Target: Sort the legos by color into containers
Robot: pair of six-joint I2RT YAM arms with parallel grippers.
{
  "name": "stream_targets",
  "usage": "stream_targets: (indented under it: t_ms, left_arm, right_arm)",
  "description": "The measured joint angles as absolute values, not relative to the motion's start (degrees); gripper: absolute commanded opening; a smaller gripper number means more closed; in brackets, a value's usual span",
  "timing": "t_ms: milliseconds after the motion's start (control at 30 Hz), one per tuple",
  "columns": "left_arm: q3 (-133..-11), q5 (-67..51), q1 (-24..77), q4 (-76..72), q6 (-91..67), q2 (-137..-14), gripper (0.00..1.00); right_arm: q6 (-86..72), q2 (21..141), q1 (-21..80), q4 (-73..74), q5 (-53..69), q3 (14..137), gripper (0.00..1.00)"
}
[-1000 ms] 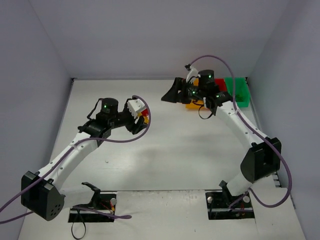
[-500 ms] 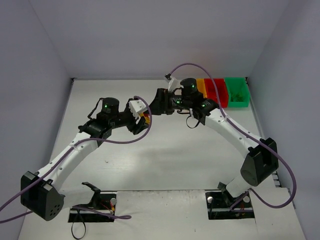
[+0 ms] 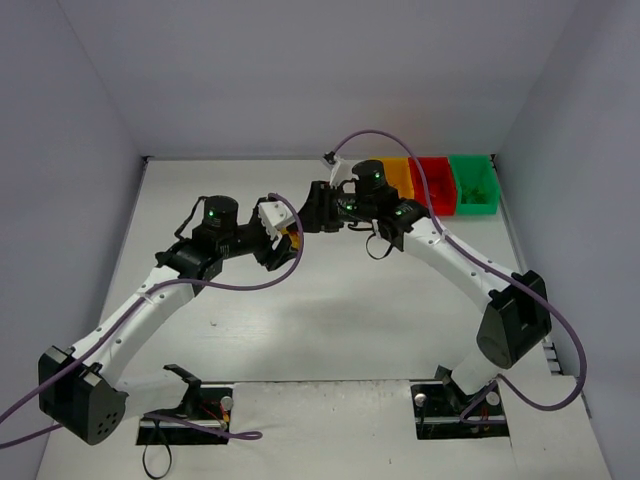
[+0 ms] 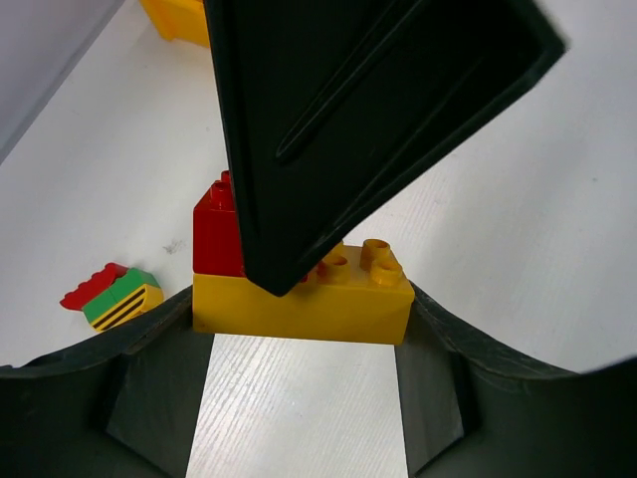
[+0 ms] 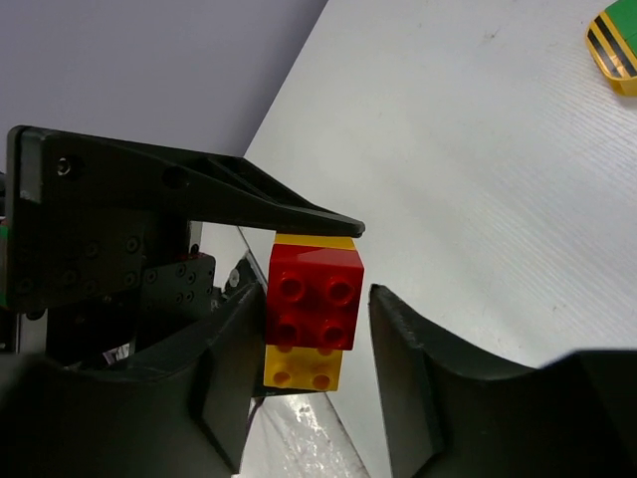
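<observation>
Legos (image 4: pixel 299 304), red on yellow, clamped in left gripper (image 4: pixel 304 317); right gripper (image 5: pixel 318 304) apart around red brick (image 5: pixel 314 289), off-centre closing liable to skew it.

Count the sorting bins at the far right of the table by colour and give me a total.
Yellow-orange bin: 1
Red bin: 1
Green bin: 1
Total: 3 bins
</observation>
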State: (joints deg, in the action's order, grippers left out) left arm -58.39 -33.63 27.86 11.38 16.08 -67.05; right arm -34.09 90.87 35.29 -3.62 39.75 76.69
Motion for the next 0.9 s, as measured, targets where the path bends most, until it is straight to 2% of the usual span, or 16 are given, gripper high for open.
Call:
stream_targets:
  t_ms: [67, 100, 167, 467, 700, 900]
  left_arm:
    - [-58.4, -33.6, 28.1, 11.4, 16.1, -67.0, 0.02]
    - [-58.4, -33.3, 28.1, 11.7, 16.1, -67.0, 0.02]
    - [-58.4, -32.7, 28.1, 12.1, 16.4, -67.0, 0.02]
    - [-55.1, -33.6, 26.2, 7.4, 12.2, -67.2, 0.0]
    - [-52.1, -32.1, 23.8, 7.1, 9.7, -67.9, 0.0]
    - [-51.9, -31.7, 23.9, 7.0, 9.2, -67.1, 0.0]
  right_arm:
    - [-33.9, 91.4, 35.4, -3.7, 39.7, 76.7, 0.29]
    - [-34.1, 91.5, 35.5, -3.8, 39.9, 76.7, 0.13]
    - [-34.7, 91.6, 35.7, -3.7, 39.2, 76.7, 0.01]
    - [-31.3, 91.1, 32.6, -1.8, 39.3, 76.7, 0.0]
    - [-26.0, 89.0, 16.4, 0.9, 35.7, 77.3, 0.03]
    - [-21.9, 92.7, 5.5, 3.1, 20.9, 81.6, 0.03]
